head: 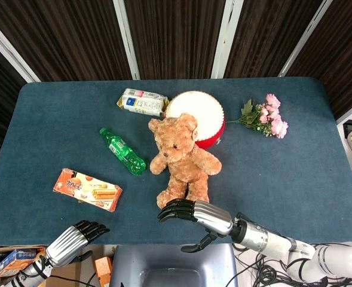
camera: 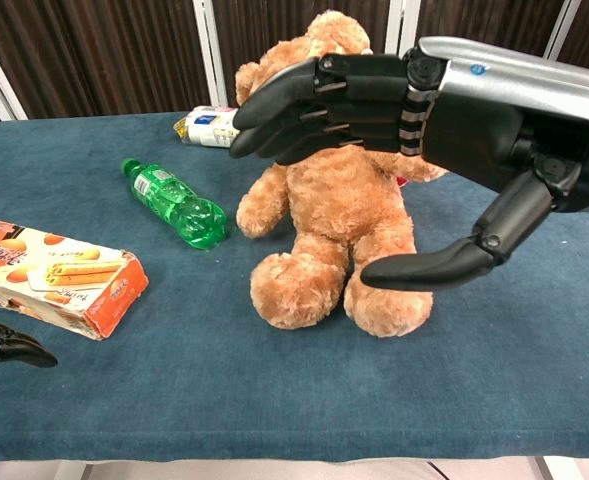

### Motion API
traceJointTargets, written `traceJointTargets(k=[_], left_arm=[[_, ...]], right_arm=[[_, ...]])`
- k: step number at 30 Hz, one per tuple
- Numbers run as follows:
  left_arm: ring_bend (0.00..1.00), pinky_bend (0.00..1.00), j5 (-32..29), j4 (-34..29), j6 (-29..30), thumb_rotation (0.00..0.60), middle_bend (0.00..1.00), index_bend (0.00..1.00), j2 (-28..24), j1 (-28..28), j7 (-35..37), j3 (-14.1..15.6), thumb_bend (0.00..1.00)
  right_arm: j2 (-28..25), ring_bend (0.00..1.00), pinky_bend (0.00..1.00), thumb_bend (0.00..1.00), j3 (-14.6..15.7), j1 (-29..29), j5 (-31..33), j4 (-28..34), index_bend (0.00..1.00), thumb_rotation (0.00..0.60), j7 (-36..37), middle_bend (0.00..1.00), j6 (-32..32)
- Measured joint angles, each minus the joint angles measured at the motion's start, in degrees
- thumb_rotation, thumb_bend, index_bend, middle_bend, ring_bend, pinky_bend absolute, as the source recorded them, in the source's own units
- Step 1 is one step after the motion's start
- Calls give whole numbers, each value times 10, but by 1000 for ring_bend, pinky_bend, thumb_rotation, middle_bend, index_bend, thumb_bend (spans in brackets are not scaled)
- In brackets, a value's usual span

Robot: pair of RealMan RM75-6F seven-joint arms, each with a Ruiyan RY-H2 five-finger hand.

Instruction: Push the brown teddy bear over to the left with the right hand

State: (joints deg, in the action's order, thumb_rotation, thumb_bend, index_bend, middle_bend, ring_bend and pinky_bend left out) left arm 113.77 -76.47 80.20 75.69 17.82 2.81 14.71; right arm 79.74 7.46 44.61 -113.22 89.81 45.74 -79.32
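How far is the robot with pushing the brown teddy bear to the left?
Done: the right hand has reached the near side of the brown teddy bear, fingers extended well above its feet. In hand: nothing is gripped, and contact cannot be confirmed. Left: the whole push; the bear sits upright mid-table against the red and white drum, with the green bottle on its left. The left hand waits at the table edge.

On the blue table lay a green bottle, an orange biscuit box, a white packet, a red-and-white drum and pink flowers.
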Motion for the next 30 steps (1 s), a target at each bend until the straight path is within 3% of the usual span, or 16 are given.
traceJointTargets(k=[21, 30], left_arm=[[239, 333, 0, 8, 23, 600, 251, 213, 1, -2, 6, 1, 280], [239, 333, -26, 15, 34, 600, 252, 214, -1, -12, -11, -16, 280]], right_arm=[[-6, 127, 154, 159, 6, -2, 7, 8, 228, 600, -25, 189, 10], [-17, 127, 154, 159, 17, -13, 9, 8, 269, 600, -42, 189, 9]])
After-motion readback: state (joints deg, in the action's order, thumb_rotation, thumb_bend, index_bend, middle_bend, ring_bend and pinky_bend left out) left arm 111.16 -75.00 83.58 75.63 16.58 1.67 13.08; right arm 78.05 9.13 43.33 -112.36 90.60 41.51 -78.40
